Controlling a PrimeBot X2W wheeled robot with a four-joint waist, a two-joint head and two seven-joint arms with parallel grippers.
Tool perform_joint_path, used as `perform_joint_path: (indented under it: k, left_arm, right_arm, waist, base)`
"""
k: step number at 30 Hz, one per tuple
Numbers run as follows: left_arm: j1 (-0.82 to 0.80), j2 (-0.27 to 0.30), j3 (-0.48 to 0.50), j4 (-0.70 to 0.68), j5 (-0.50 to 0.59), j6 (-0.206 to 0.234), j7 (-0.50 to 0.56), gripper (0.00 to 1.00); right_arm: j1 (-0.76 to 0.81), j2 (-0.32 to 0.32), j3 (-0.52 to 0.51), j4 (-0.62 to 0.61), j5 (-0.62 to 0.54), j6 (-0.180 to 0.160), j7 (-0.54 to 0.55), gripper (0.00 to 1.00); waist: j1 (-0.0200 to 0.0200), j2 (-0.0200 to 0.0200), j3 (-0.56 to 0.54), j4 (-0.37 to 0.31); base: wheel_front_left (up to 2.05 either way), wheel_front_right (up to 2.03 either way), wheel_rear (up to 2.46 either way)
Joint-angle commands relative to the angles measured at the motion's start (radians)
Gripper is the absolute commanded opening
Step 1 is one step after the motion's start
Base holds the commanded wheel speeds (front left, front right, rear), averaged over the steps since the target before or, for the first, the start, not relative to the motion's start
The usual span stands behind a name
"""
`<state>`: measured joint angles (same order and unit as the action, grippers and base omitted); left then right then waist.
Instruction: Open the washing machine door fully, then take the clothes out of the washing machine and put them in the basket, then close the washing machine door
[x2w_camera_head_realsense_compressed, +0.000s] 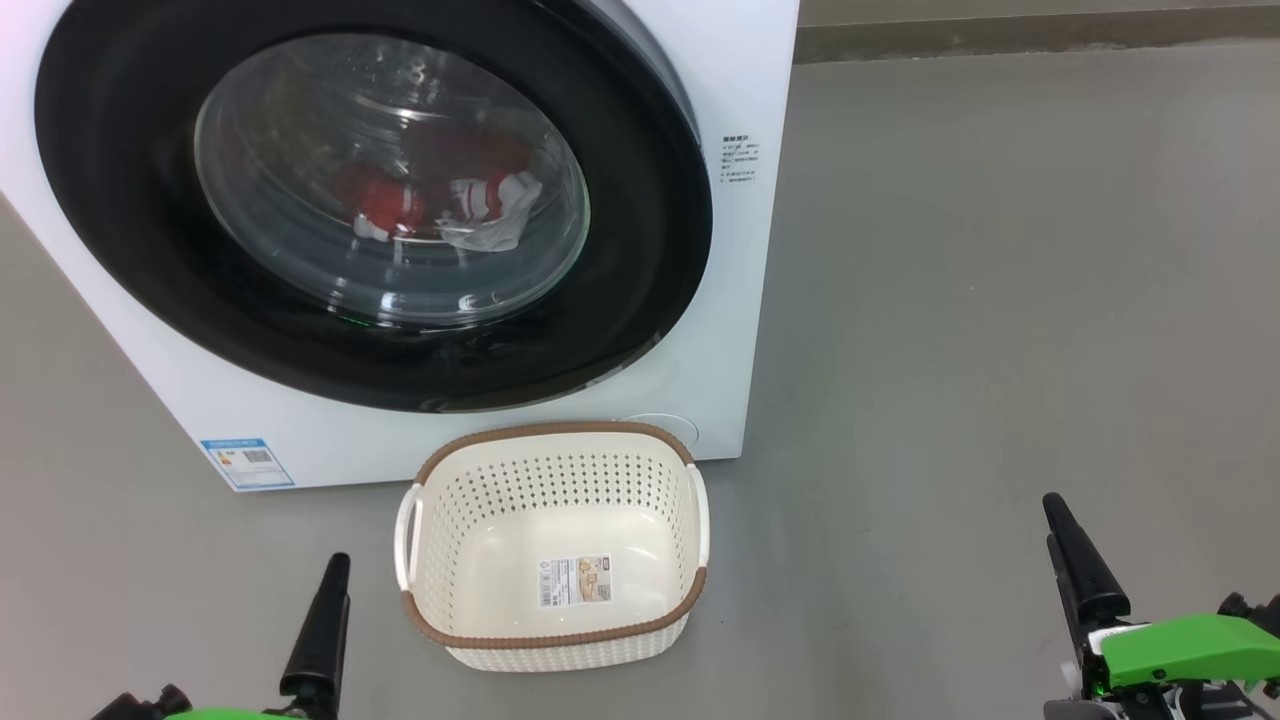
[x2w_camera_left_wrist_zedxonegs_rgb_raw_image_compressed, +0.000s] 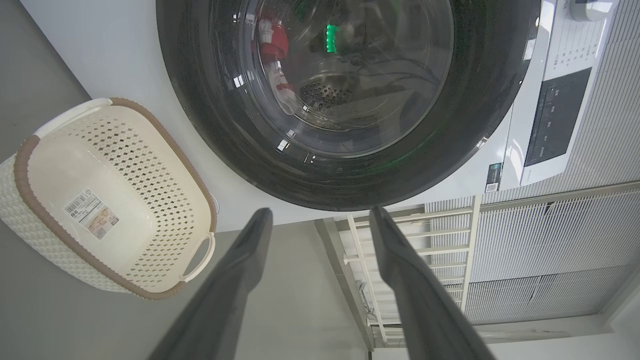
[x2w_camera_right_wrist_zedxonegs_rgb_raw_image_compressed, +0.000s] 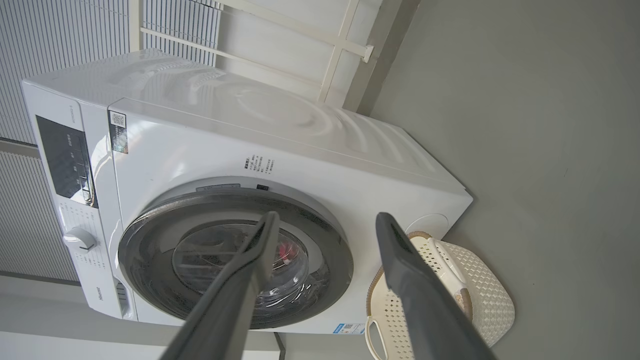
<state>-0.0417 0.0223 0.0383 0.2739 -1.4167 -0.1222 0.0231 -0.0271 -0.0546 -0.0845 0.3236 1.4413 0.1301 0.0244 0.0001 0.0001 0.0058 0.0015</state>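
left wrist view: our left gripper (x2w_camera_left_wrist_zedxonegs_rgb_raw_image_compressed: 321, 212) hangs with its two dark fingers spread wide, nothing between them, a little way out from the front of the washing machine (x2w_camera_left_wrist_zedxonegs_rgb_raw_image_compressed: 120, 45). our right gripper (x2w_camera_right_wrist_zedxonegs_rgb_raw_image_compressed: 326, 216) is likewise spread wide and holds nothing, also short of the washing machine's front. we see the washing machine door (x2w_camera_head_realsense_compressed: 130, 200) slightly ajar at the white front, its black rim ringing the glass bowl. the clothes (x2w_camera_head_realsense_compressed: 390, 205), red with white parts, lie inside the washing machine behind that glass. the basket (x2w_camera_head_realsense_compressed: 560, 640) stands upright on the grey floor (x2w_camera_head_realsense_compressed: 1000, 300) just before the washing machine, below the door, its label sticker (x2w_camera_head_realsense_compressed: 575, 580) facing up.
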Motion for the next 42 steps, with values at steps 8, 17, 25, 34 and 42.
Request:
perform_joint_path:
  k: [8, 17, 25, 34, 42]
  left_arm:
    - [-0.049, 0.014, 0.003, -0.045, 0.157, -0.003, -0.030, 1.00]
    - [-0.051, 0.016, -0.016, -0.061, 0.310, 0.002, -0.057, 1.00]
    - [-0.049, 0.017, -0.038, -0.067, 0.459, 0.007, -0.080, 1.00]
    - [-0.053, 0.021, -0.065, -0.062, 0.622, 0.028, -0.106, 1.00]
    - [-0.058, 0.026, -0.081, -0.040, 0.727, 0.051, -0.127, 1.00]
  right_arm:
    - [-0.057, -0.020, 0.008, -0.042, -0.169, 0.000, -0.031, 1.00]
    - [-0.055, -0.027, 0.025, -0.048, -0.337, 0.000, -0.057, 1.00]
    - [-0.051, -0.031, 0.042, -0.044, -0.463, 0.000, -0.081, 1.00]
    - [-0.049, -0.036, 0.059, -0.038, -0.583, 0.000, -0.107, 1.00]
    - [-0.049, -0.037, 0.069, -0.032, -0.671, 0.000, -0.128, 1.00]
  waist:
    - [-0.0001, -0.0001, -0.001, 0.001]
    - [-0.0001, -0.0001, -0.004, 0.002]
    - [-0.0001, -0.0001, -0.011, 0.004]
    - [-0.0001, -0.0001, -0.016, 0.004]
    - [-0.0001, -0.0001, -0.017, 0.004]
  base:
    - [0.00, 0.00, 0.00]
    - [0.00, 0.00, 0.00]
    - [0.00, 0.00, 0.00]
    - [0.00, 0.00, 0.00]
    - [0.00, 0.00, 0.00]
